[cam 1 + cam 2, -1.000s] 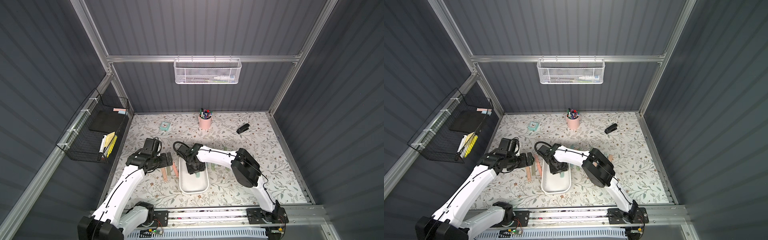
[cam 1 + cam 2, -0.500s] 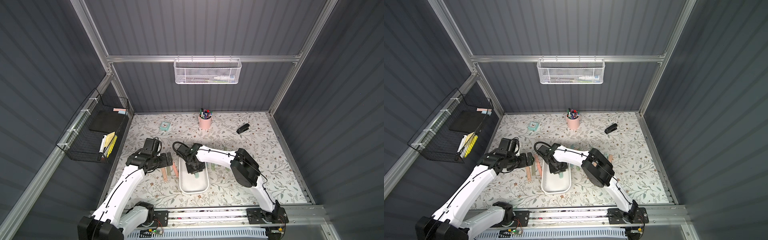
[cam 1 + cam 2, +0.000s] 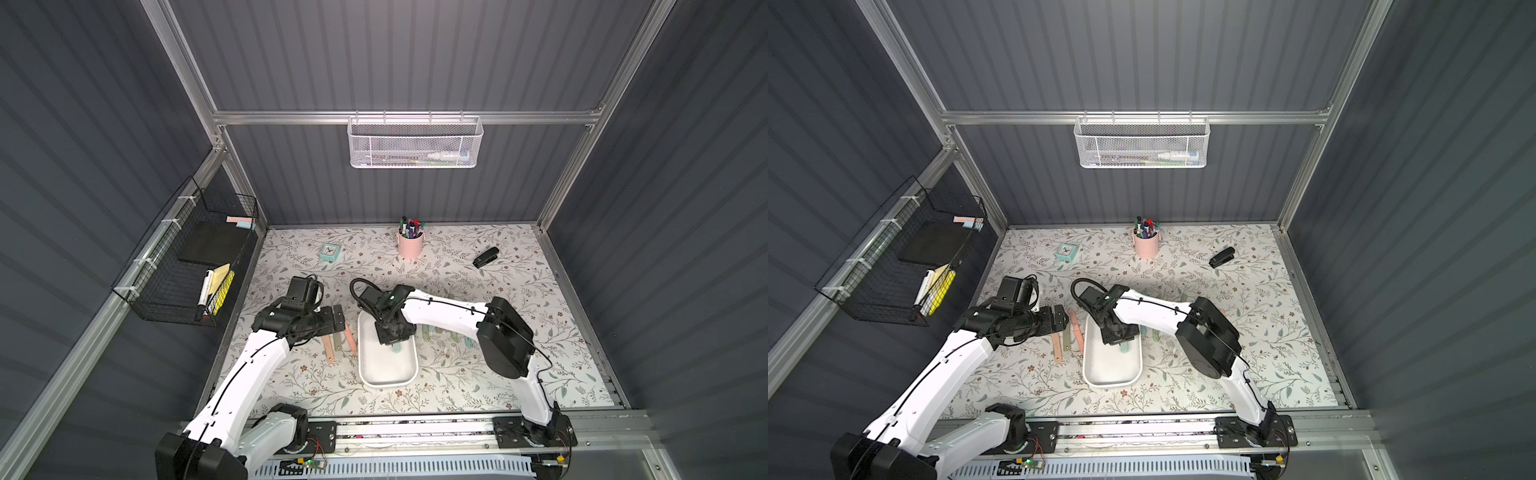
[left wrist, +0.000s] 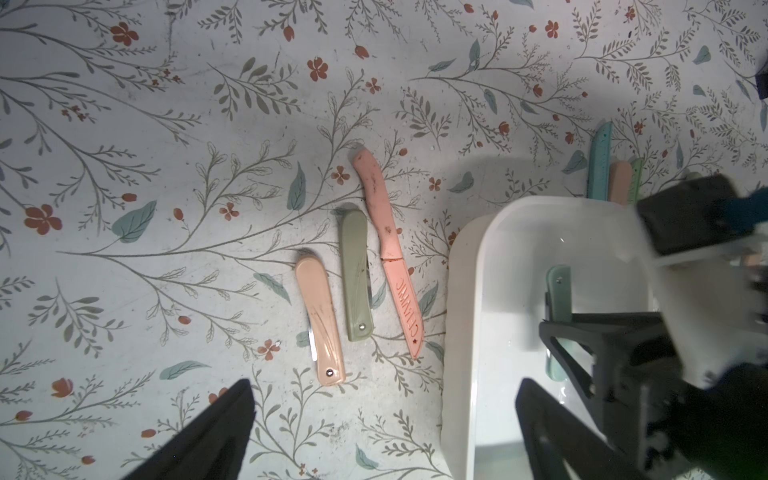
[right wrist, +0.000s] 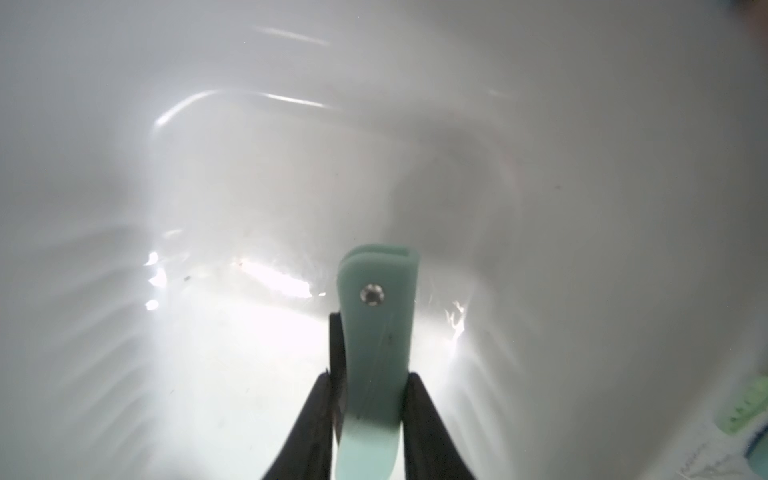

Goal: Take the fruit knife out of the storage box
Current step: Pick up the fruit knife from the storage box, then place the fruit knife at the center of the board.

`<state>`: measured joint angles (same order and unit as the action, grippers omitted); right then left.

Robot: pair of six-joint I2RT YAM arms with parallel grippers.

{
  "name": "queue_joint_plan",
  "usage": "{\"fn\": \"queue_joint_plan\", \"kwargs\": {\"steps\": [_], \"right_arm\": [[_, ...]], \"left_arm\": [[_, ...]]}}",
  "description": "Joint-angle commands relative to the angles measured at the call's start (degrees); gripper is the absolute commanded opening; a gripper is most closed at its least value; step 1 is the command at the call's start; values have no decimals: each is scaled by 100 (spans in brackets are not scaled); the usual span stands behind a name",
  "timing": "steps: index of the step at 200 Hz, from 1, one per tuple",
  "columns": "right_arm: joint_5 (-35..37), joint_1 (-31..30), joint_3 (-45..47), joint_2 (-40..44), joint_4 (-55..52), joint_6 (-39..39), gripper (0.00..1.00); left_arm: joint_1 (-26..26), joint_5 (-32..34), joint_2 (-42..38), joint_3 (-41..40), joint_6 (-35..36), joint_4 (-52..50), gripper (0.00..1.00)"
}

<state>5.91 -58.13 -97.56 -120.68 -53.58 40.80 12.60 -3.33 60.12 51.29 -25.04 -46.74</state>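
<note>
Over the last second the right arm visibly shifts in the top views, its elbow moving right; at its tip, the right gripper (image 5: 370,376) draws its fingers (image 5: 320,399) in until they clamp the mint-green fruit knife (image 5: 376,316) by its two long sides. The folded handle's rivet end pokes out ahead of the fingertips. The knife is still inside the white storage box (image 3: 388,384), towards the end furthest from the robot's base. Both top views show the gripper reaching down past the rim with only a sliver of green beneath it. Whether the knife has left the box floor yet cannot be told. The left gripper (image 3: 341,320) has not moved. Its fingers are spread wide and hold nothing, hovering over the table (image 3: 457,257) just beside the box, where a peach folding knife (image 4: 320,320), an olive folding knife (image 4: 355,274) and a pink ceramic knife (image 4: 386,249) lie side by side. With the grasp apparently made, the reaching part of the task looks finished. What likely remains is a lift clear of the rim and a carry out over the table. The smooth, narrow handle could slip or twist if the pinch is off-centre.
</note>
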Motion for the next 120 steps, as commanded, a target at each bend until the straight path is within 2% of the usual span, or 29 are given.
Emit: {"fn": "queue_joint_plan", "kwargs": {"steps": [1,26,46,90,120], "right_arm": [[187,114,127,776,84,-110,24],[248,377,446,1442,155,-259,24],[381,832,800,1981,72,-404,25],[412,2728,2288,3221,266,-925,25],[454,4088,3141,3578,435,-1480,25]], "left_arm": [[23,61,-77,-13,-36,17,99],[23,61,-77,-13,-36,13,99],[23,61,-87,-20,-36,7,99],[23,86,-88,-12,-28,-10,99],[23,78,-80,-16,-32,6,99]]}}
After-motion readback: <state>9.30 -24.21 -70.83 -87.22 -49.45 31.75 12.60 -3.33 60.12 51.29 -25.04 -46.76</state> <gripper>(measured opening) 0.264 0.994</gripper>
